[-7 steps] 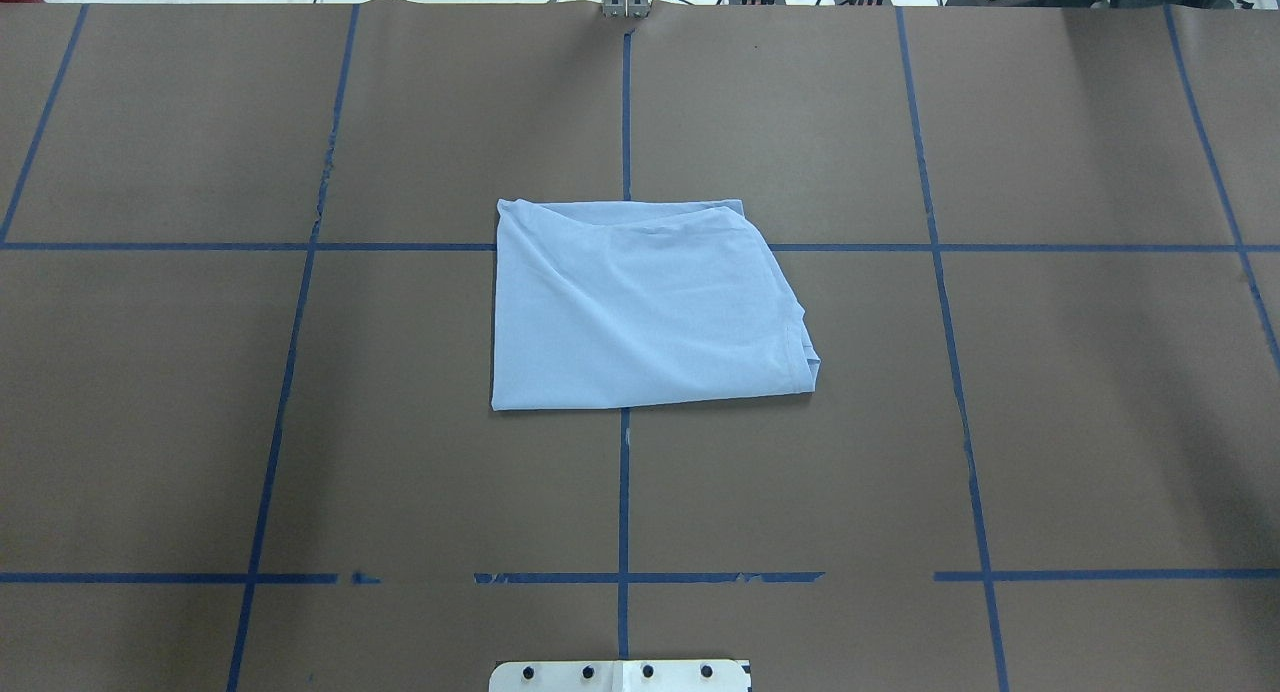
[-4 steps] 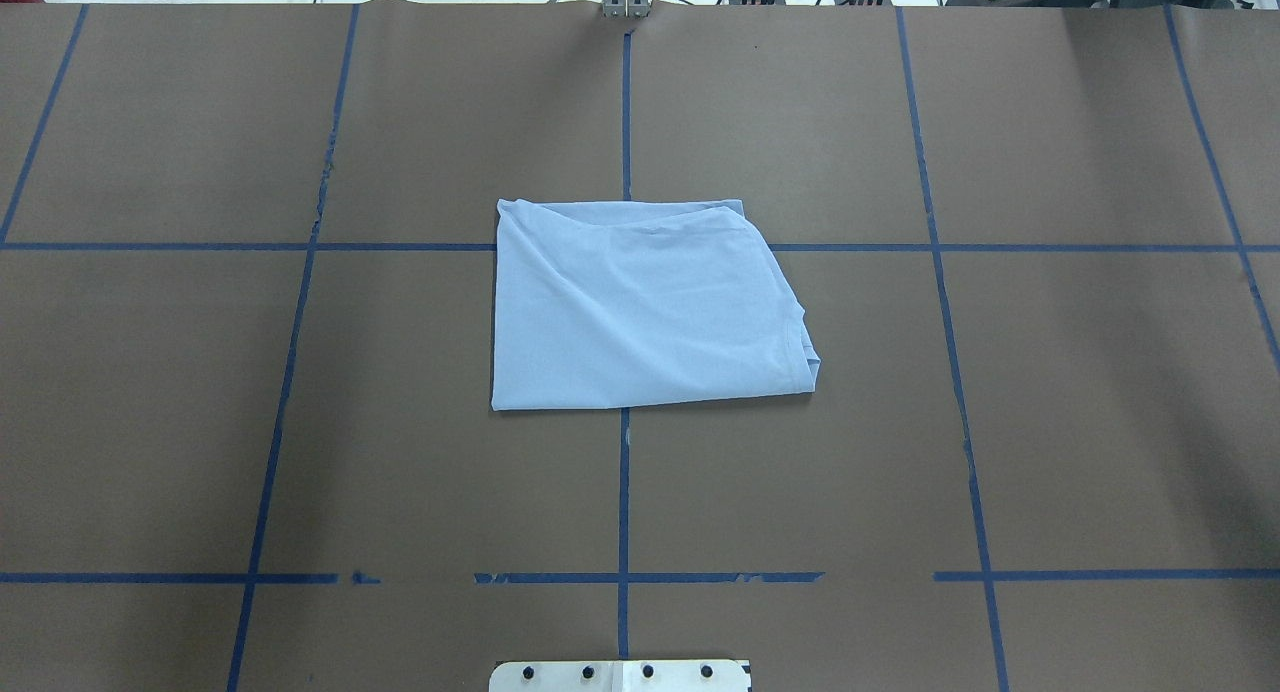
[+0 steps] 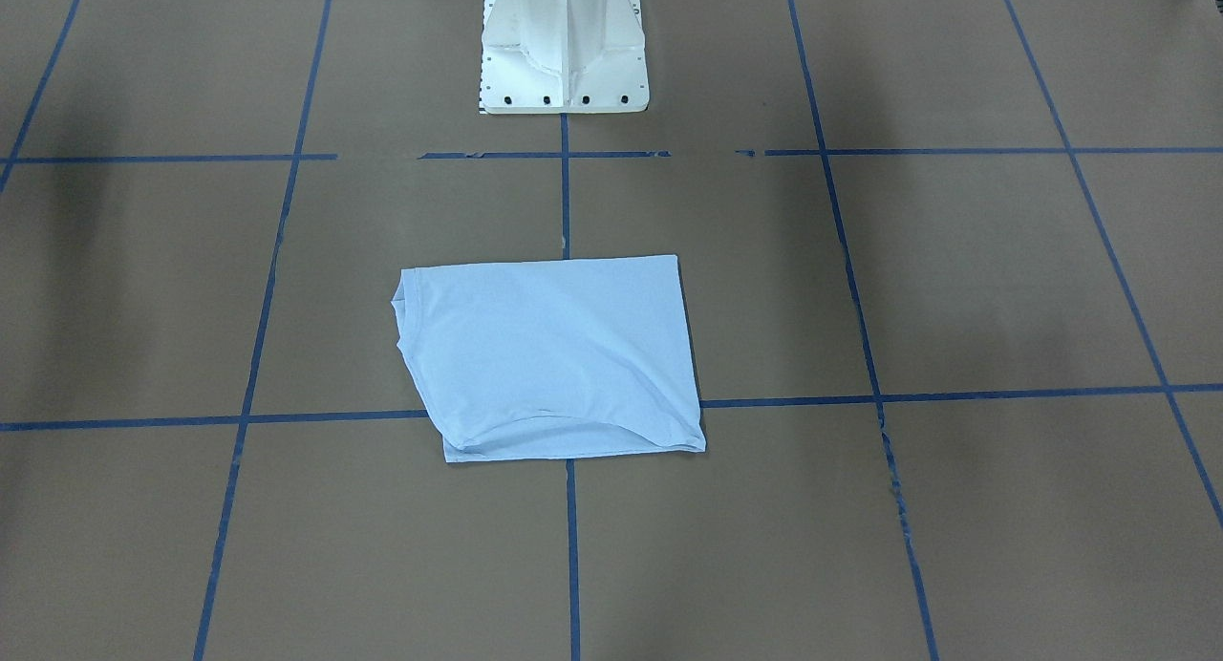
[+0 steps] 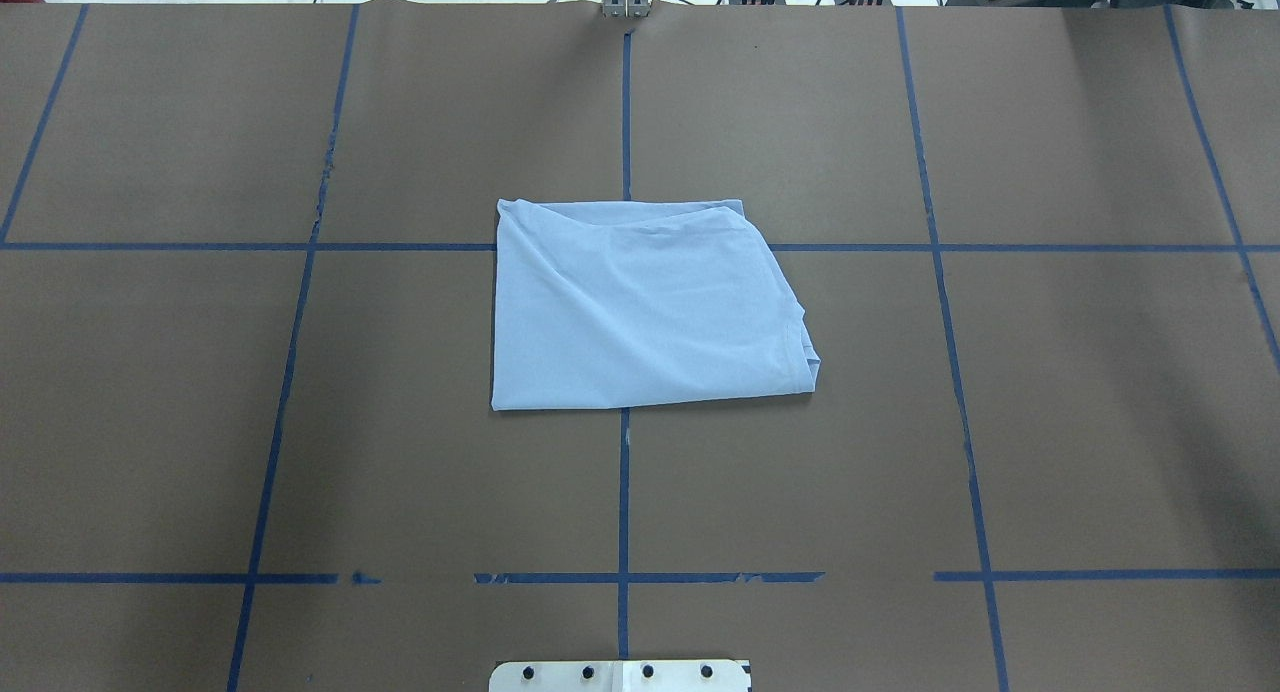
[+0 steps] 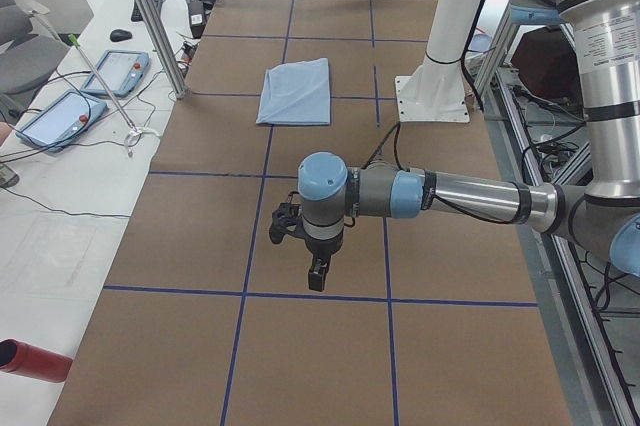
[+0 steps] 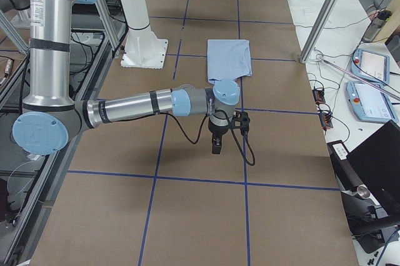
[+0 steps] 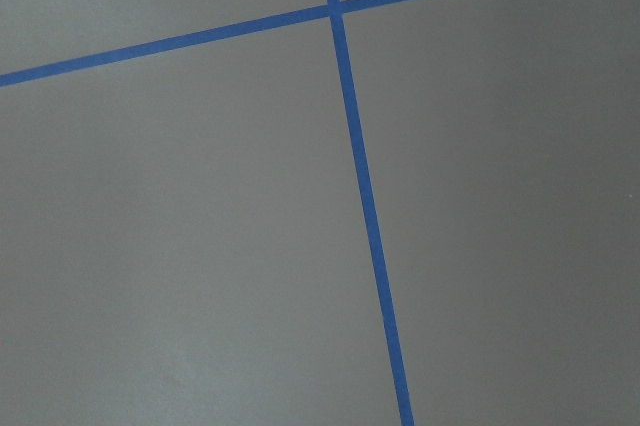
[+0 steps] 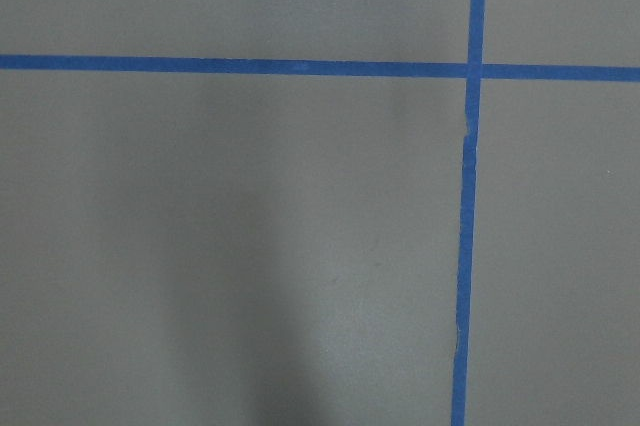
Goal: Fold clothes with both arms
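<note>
Reach of the left arm (image 5: 450, 194) ends high over the table (image 4: 150, 392), well apart from the shirt. The left gripper (image 5: 316, 274) points down at bare brown paper. It shows only in a side camera, so I cannot tell whether its jaws are parted or closed. Its wrist camera gives nothing but paper and blue tape lines (image 7: 362, 206).

Middle: the light blue t-shirt (image 4: 640, 312) lies folded to a rough rectangle at table centre, over a crossing of tape lines and ahead of the white pedestal (image 3: 564, 50). Nothing touches it. Judged thin, light and limp, so it will sag and may slide on the paper. Best hold is a pinch at two corners, one gripper each, through all layers. The seamed hem on the robot's right edge looks the firmest bite.

Right: the right arm (image 6: 131, 107) is stretched out the same way, with the right gripper (image 6: 216, 146) pointing down over bare paper, apart from the shirt. Jaw state cannot be told here either.

Hidden: no chest print or neck label shows. Layer count is hard to read. Both arms fall outside the overhead and front views.
</note>
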